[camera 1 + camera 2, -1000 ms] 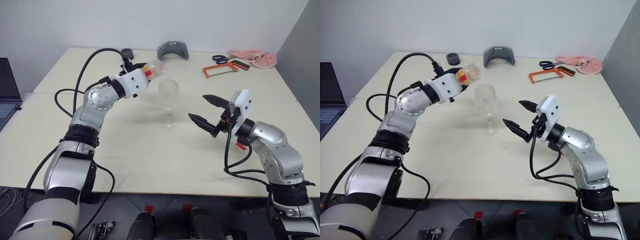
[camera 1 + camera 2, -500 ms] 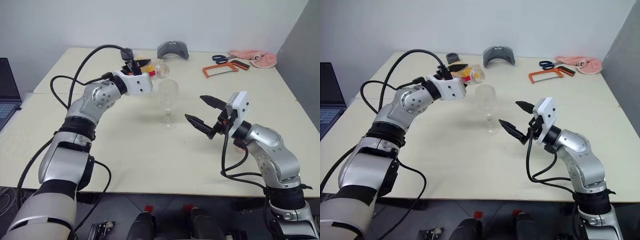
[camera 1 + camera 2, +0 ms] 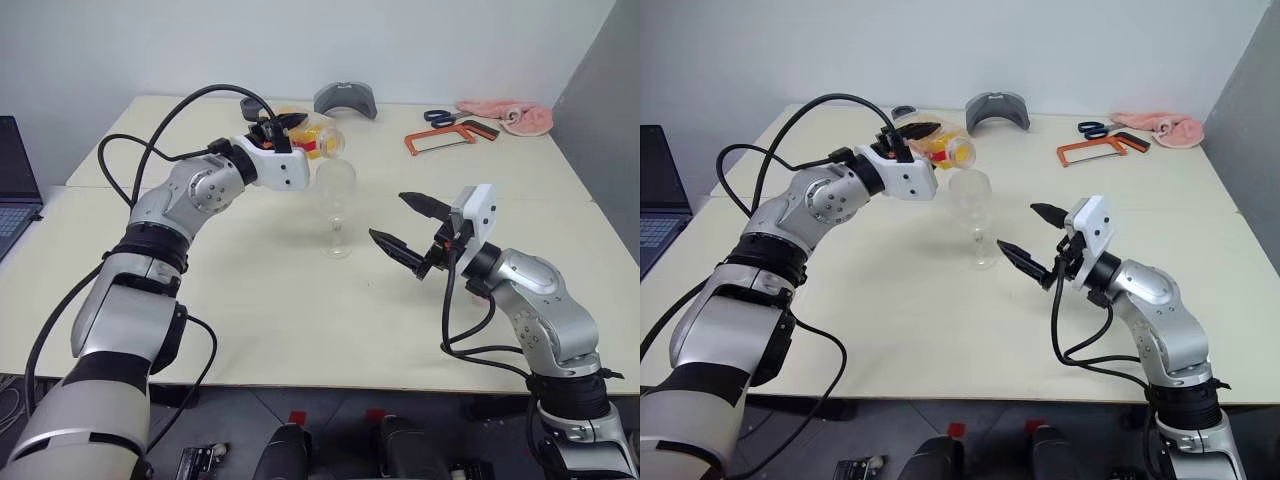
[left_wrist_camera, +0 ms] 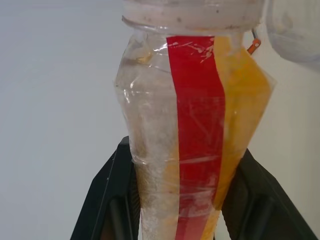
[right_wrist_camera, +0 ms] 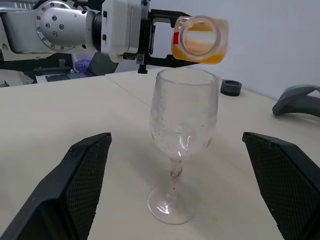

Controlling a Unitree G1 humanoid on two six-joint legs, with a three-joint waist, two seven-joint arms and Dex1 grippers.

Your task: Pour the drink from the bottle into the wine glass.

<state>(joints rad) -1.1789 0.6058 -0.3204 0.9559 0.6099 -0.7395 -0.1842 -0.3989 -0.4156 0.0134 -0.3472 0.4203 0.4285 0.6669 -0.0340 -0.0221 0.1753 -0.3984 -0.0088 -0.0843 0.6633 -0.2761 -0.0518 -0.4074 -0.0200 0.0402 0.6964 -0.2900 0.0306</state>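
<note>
Bottle (image 4: 192, 130), red label stripe w/ no legible text, tipped above wine glass (image 5: 182, 125).

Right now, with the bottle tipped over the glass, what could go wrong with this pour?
The bottle, held by the left gripper, lies nearly level with its open mouth just above the wine glass rim, so the drink may miss the bowl and splash the table. Nothing steadies the glass: the right gripper stands open beside it, so a bump from the bottle could tip it.
</note>
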